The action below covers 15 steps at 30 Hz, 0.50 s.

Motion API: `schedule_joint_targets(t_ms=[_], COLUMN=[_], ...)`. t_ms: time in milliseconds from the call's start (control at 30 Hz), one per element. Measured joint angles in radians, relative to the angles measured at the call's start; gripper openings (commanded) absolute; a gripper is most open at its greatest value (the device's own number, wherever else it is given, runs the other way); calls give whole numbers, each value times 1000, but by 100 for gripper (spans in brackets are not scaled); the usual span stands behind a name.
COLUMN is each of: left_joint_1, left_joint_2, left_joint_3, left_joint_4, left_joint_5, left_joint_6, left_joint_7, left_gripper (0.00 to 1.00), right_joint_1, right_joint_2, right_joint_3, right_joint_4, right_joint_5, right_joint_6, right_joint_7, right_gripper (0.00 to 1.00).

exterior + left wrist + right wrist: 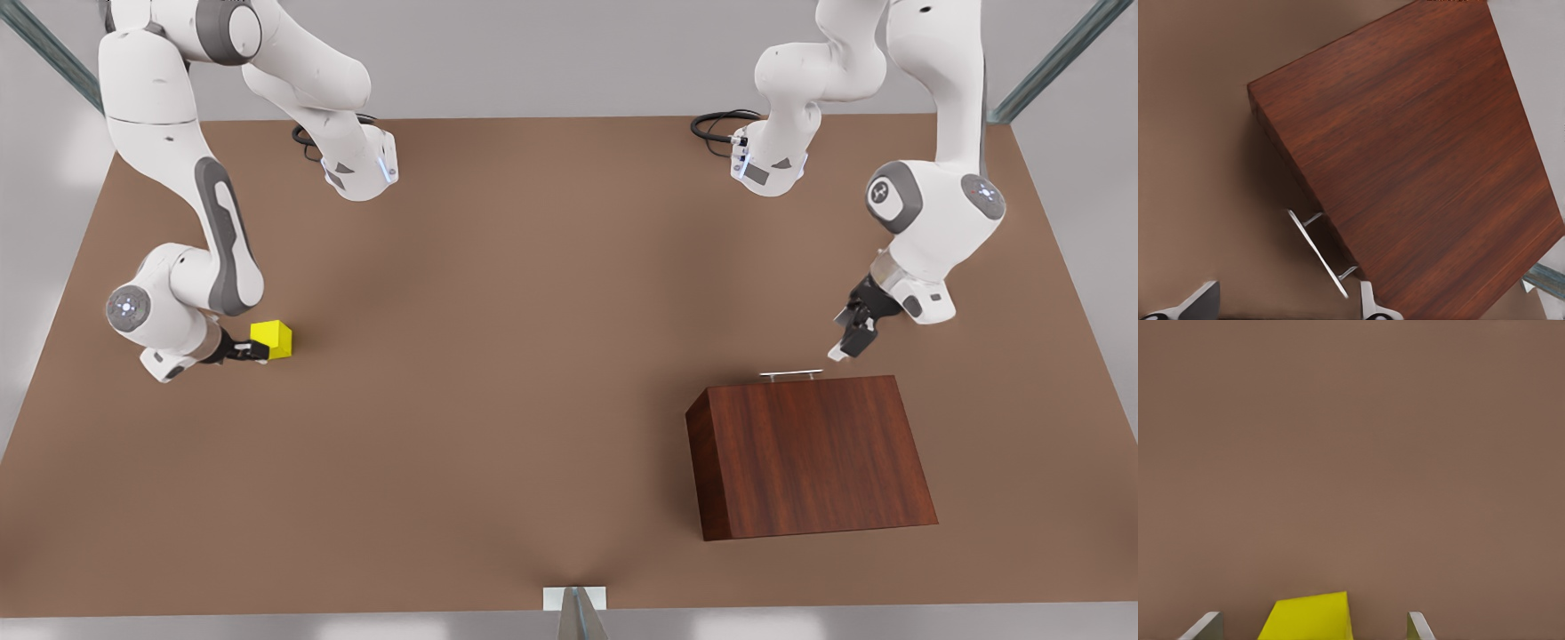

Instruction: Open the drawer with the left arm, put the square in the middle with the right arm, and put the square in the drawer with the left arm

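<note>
- The square (pixel 272 339) sits on the table (pixel 498 293) at the front view's left, well apart from the cabinet (pixel 809 453) at the front view's right; the middle of the table between them is bare.
- The right gripper (pixel 252 350) is at the cube's side, its fingers (pixel 1205 625) spread wide with the yellow block between them and a gap showing on each side, so it is not yet clamped.
- The left gripper (pixel 852 336) hangs just beside the drawer handle (pixel 790 374), fingers (pixel 1368 303) parted, one close to the bar's end, nothing held.
- The drawer looks shut: the handle stands close to the cabinet front (pixel 1281 143).
- Judging by its look, the cube is light, rigid and plain-faced; flat opposite faces suit a centred pinch, though smooth sides could slip if caught near a corner.
- The handle is a slim stiff bar on two posts; taking it mid-span, between the posts, should pull the drawer straight rather than skewed.
- The front view gives the whole layout and both arms, but the cabinet front is hidden there.
- The left wrist view shows the handle's posts and its gap from the wood.
- The right wrist view shows the clearance between cube and fingers.
</note>
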Motion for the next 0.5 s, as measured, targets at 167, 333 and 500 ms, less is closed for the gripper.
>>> schedule_joint_targets(t_ms=[167, 333, 500], left_joint_1=[-15, -43, -65], left_joint_2=[-17, -5, 8], left_joint_3=[0, -1, -1], left_joint_4=[-68, -111, -146], left_joint_5=[-72, -133, -147], left_joint_6=[90, 170, 210], left_joint_7=[-105, -185, -234], left_gripper=[100, 100, 100], right_joint_1=[11, 2, -8], right_joint_2=[4, 7, 13], right_joint_3=[4, 3, 2], right_joint_4=[-49, -71, -105], right_joint_5=[68, 110, 121], right_joint_6=[52, 76, 89], right_joint_7=[-64, -114, -153], right_gripper=[100, 100, 100])
